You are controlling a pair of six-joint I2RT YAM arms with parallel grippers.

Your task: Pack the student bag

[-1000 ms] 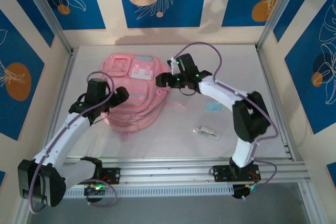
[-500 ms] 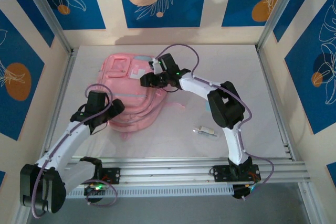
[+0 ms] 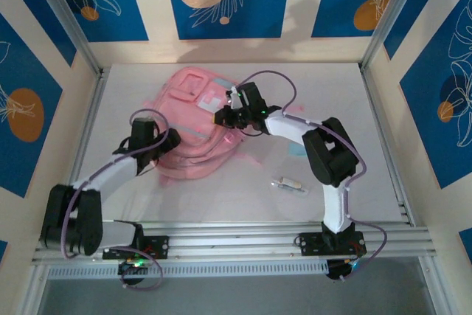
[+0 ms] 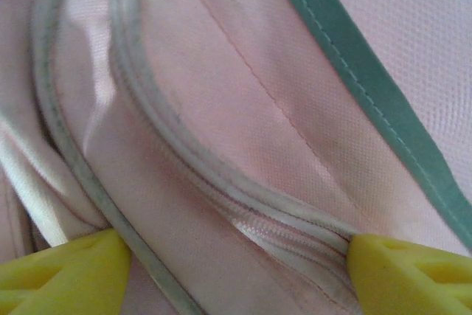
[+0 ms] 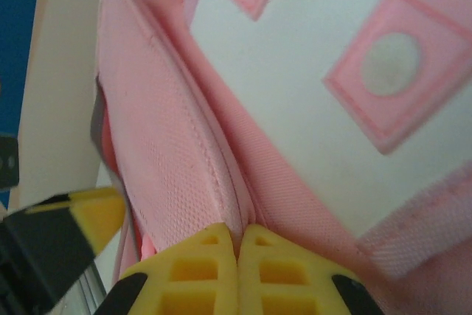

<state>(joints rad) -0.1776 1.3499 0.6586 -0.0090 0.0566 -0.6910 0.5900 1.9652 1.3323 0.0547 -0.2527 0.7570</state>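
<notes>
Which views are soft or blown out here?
Top external: even light, reasonably sharp, faint soft shadows on the table around the student bag. Left wrist: the bag's weave is crisp mid-frame, and the left gripper's fingertips are blurred at the bottom corners. Right wrist: the bag's pale patch looks nearly washed out, and the pink weave beside it is resolved.

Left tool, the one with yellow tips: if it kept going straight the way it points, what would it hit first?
The student bag. The left tool has its tips spread either side of a pale zip in the pink fabric, dead ahead. It looks very near, perhaps touching; depth is unclear.
</notes>
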